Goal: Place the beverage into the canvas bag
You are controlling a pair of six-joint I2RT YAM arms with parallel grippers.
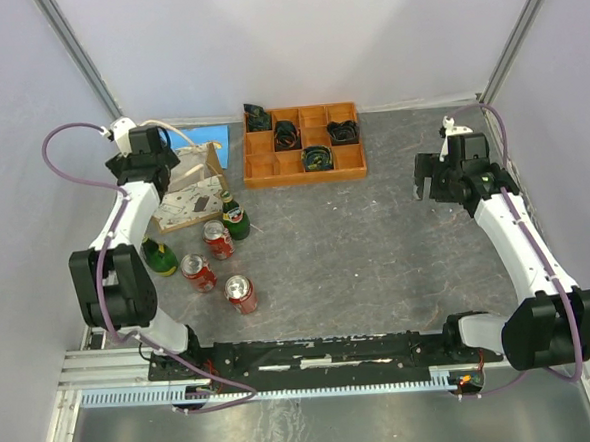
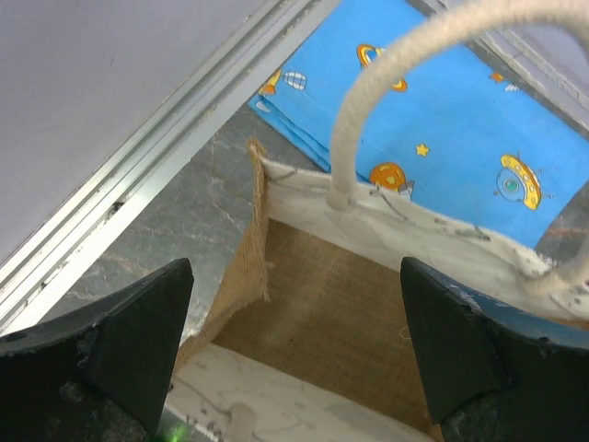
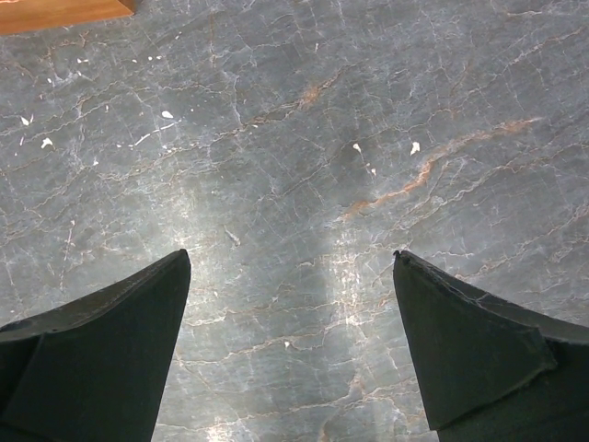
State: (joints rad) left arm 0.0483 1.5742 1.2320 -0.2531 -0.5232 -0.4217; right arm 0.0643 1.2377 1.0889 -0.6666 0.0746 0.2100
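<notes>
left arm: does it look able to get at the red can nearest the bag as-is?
Probably yes. The left gripper is open and empty over the canvas bag; the red can stands close by, top uncovered. A green bottle sits tight beside it, so a top-down approach looks safest.

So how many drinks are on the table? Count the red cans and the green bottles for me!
Red cans: 3
Green bottles: 2
Total: 5 drinks
</notes>
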